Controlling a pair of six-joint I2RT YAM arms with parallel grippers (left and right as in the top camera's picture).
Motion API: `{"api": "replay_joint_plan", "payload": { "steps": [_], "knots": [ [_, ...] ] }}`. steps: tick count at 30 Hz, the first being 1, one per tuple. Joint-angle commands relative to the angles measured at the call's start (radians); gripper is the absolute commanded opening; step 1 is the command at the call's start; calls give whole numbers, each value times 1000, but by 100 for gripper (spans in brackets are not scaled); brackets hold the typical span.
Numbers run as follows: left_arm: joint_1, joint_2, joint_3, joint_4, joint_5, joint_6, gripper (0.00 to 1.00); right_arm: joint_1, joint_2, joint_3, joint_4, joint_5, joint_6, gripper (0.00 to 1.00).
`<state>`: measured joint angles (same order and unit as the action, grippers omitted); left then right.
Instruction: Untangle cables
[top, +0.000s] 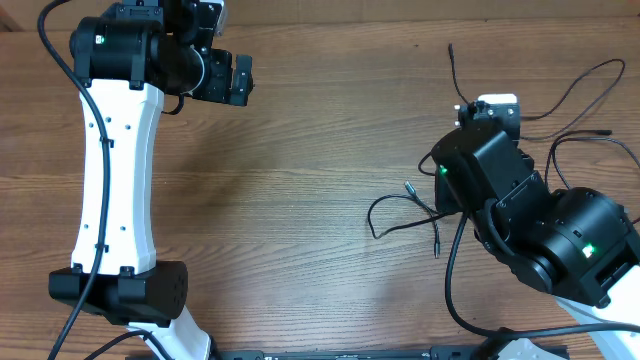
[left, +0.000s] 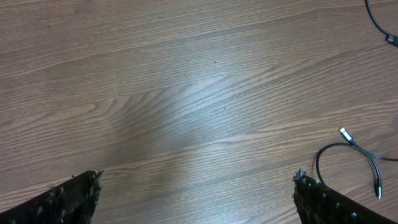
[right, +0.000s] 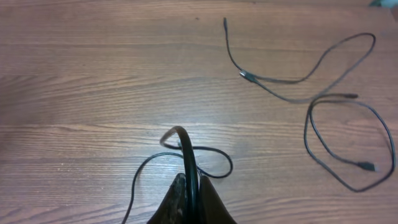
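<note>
The right end effector (right: 191, 190) is pressed together on a black cable (right: 188, 149), which arches up from its tips and loops across the near counter (right: 74, 93). The loose cables (right: 311, 99) sprawl at far right, running mostly left to right. The left end effector (left: 196, 193) is spread wide over bare wood. Overhead, the right arm (top: 520, 210) hides the pinch.

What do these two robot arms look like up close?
The left arm and right arm have smooth white shells, chunky black joints, small green lights and a thick black cable running alongside. The fingers are black and rough-edged.
</note>
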<state>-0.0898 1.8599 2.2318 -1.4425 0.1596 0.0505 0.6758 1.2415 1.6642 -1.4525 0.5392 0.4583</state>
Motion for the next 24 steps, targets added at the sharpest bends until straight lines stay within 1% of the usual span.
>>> {"api": "replay_joint_plan", "payload": {
  "steps": [1, 3, 9, 12, 20, 24],
  "knots": [
    [-2, 12, 7, 3, -4, -13, 100, 2, -16, 22, -5, 31, 44, 4],
    [-2, 12, 7, 3, -4, -13, 100, 2, -16, 22, -15, 50, 75, 4],
    [-2, 12, 7, 3, -4, -13, 100, -5, -16, 22, -131, 161, 307, 4],
    [-2, 12, 7, 3, -4, -13, 100, -58, -16, 22, -176, 170, 385, 4],
    [-2, 12, 7, 3, -4, -13, 100, -307, -16, 18, -197, 140, 402, 4],
    [-2, 12, 7, 3, -4, -13, 99, -455, -14, 12, -201, 143, 394, 4]
  ]
}}
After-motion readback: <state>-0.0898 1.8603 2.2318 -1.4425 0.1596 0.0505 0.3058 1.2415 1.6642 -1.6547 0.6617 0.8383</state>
